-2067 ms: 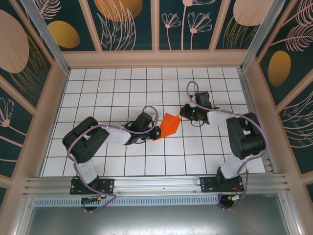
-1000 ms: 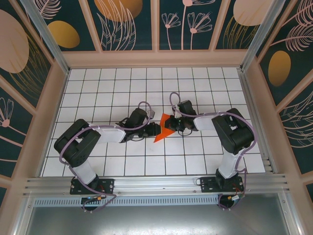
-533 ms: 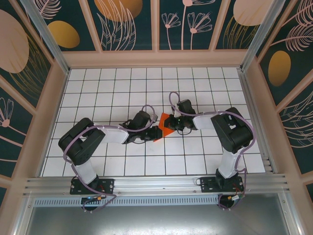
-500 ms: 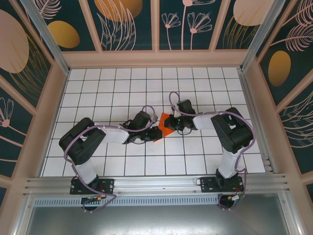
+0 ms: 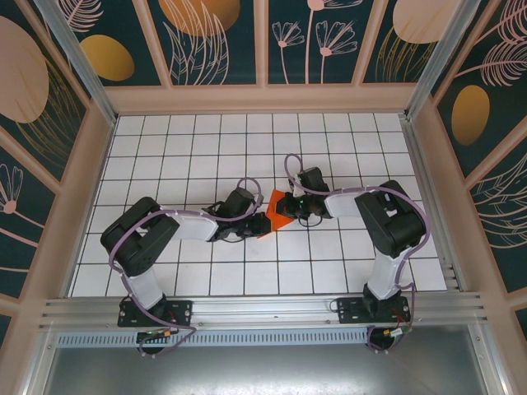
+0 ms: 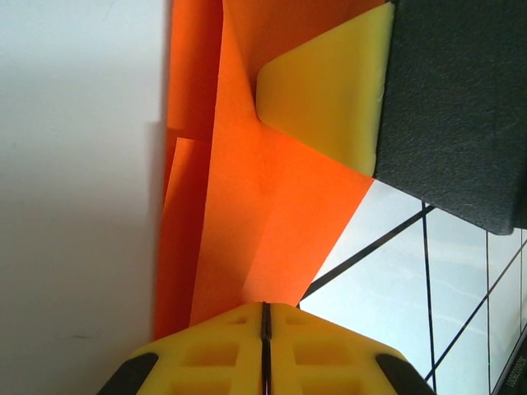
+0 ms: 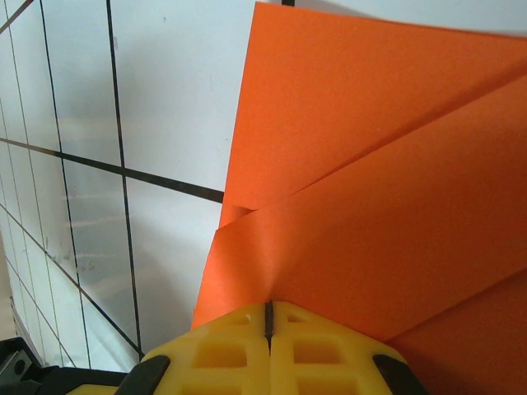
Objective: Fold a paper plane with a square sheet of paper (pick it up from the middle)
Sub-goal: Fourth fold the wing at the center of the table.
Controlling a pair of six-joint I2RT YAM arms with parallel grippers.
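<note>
Both arms have closed in since two seconds ago and now meet at mid-frame in the top view. Left gripper point(image 5: 262, 222) and right gripper point(image 5: 291, 207) each pinch narrowly on the square sheet of paper point(image 5: 278, 214), which is already partly folded between them. The step probably goes best with both pinches held firm, the layers kept aligned, and no pulling apart that could tear the crease.

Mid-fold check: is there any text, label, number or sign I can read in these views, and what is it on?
Nothing readable as words or numbers.
Tiny pale print on a black part at the lower right corner of the left wrist view: too small to read.
Folded orange paper, tiled table, patterned walls: no writing seen.
</note>
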